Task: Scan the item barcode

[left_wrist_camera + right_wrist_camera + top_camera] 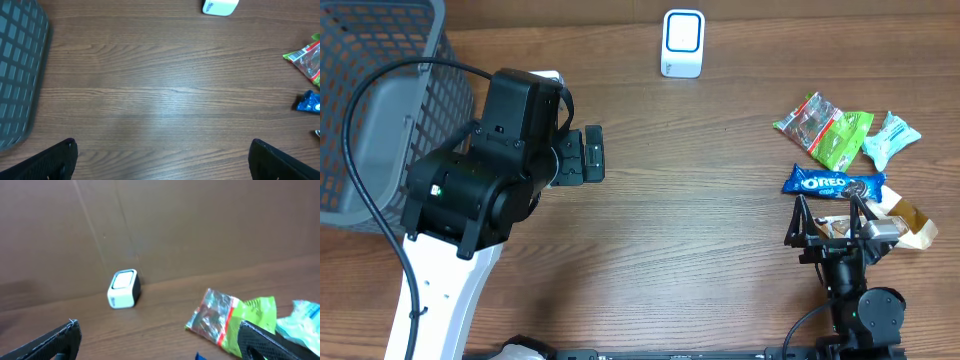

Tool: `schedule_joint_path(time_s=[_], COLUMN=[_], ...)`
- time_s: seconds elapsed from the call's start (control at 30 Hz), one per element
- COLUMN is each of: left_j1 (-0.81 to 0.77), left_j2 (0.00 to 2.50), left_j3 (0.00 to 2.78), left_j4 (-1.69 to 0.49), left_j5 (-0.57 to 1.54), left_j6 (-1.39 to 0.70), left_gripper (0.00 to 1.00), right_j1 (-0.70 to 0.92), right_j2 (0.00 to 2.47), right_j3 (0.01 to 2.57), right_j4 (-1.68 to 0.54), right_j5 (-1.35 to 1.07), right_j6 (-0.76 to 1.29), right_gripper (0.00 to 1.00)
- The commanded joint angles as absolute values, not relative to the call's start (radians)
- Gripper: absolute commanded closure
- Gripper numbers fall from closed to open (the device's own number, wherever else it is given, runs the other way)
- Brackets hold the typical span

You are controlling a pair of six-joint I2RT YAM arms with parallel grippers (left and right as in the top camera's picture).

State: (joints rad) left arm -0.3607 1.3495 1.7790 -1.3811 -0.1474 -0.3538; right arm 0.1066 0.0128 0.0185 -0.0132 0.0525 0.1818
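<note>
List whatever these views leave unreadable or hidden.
Barcodes: too small or blurred on every packet, all views.
Oreo pack: cut by the right edge, left wrist view.
Barcode scanner: cut by the top edge, left wrist view.
Brown packet: partly under the right gripper, overhead.

1. The basket (360, 110) is cut off at the overhead view's left edge.
2. The brown packet (912, 222) is partly hidden behind the right gripper (831, 210).
3. The scanner (220, 6) is cropped at the left wrist view's top.

Even soft light, right wrist view blurred
</note>
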Motion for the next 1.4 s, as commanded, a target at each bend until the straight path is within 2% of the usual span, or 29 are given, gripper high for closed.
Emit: schedule_joint_path(time_s=[0.0, 1.37], left_j1=[-0.367, -0.367], left_j2=[1.356, 1.358], left_j3=[1.783, 1.783], left_j4=[-1.38, -1.38], left_j5=[-0.16, -0.16], left_j6=[-0.329, -0.329], left_gripper=[0.0, 0.0], right_j1=[0.113, 0.113], right_j2=[0.002, 0.003], right_j3=[0.008, 0.008], right_j4=[-0.056, -0.081], right_j5=[0.073, 0.022], right_j6=[0.175, 0.175], right_gripper=[0.0, 0.0])
